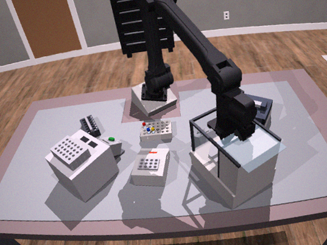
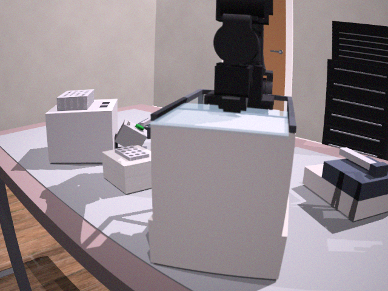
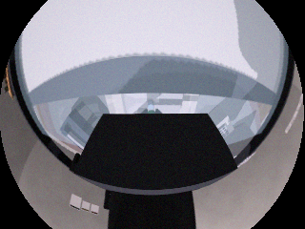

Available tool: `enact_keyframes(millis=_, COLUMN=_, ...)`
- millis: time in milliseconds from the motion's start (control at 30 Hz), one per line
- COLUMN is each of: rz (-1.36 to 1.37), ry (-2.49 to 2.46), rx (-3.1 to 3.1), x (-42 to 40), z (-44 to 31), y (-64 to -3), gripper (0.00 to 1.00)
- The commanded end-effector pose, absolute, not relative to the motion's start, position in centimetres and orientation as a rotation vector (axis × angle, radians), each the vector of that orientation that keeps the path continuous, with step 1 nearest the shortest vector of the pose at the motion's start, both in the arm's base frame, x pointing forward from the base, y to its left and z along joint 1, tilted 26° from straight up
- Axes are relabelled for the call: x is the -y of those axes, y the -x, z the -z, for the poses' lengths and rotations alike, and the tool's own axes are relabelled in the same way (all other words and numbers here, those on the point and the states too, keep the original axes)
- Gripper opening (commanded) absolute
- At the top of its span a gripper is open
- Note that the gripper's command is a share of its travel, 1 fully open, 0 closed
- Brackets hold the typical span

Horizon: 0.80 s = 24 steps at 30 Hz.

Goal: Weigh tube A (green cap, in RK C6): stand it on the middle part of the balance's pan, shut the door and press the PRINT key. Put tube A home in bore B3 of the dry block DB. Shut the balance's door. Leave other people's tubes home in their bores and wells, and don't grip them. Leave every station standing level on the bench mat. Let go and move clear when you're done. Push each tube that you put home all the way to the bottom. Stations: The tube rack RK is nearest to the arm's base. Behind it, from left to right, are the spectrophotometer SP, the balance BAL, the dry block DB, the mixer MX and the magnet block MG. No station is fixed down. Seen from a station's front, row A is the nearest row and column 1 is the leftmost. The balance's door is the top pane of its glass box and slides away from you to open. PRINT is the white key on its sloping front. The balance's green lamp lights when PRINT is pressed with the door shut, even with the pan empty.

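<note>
The balance [image 1: 245, 178] [image 2: 219, 194] is a white box with a dark-framed glass chamber on top. Its top door pane [image 1: 256, 148] [image 2: 225, 120] sits slid partway toward the side away from the arm's base. My gripper [image 1: 244, 135] [image 2: 233, 108] rests on the pane's edge nearer the base. It is shut on the door's handle, which the fingers hide. In the wrist view the gripper's dark body blocks most of the chamber, so I cannot tell what stands on the pan. A green-capped piece [image 1: 111, 138] [image 2: 139, 126] lies on a small tilted grey box. The rack [image 1: 159, 135] shows no green cap.
The rack holds red, blue, yellow and white caps. A small white bored block [image 1: 148, 177] [image 2: 125, 175] stands beside the balance. A large white box with many bores [image 1: 85, 177] [image 2: 78, 134] lies beyond it. There is also a black block [image 1: 89, 125] and a dark spectrophotometer [image 1: 265, 107] [image 2: 347, 184].
</note>
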<state>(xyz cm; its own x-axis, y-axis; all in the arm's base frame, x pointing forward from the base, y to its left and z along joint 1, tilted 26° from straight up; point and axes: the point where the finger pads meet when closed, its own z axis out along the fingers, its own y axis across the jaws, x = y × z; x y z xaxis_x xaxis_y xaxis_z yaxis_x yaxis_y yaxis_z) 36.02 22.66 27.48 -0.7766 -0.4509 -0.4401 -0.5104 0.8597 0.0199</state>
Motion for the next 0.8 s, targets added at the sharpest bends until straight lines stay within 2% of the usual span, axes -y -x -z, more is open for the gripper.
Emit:
enact_keyframes(millis=0, rz=-0.195, ry=0.702, rx=-2.617, x=-23.0, z=-27.0, y=-36.1, gripper=0.09)
enact_keyframes(millis=667, rz=-0.195, ry=0.702, rx=-2.617, x=-23.0, z=-27.0, y=-36.1, gripper=0.09)
enact_keyframes(millis=700, rz=-0.202, ry=0.697, rx=-2.599, x=-22.9, z=-28.6, y=-35.9, gripper=0.36)
enact_keyframes(millis=767, rz=-0.209, ry=0.692, rx=-2.579, x=-22.9, z=-29.6, y=-36.0, gripper=0.36)
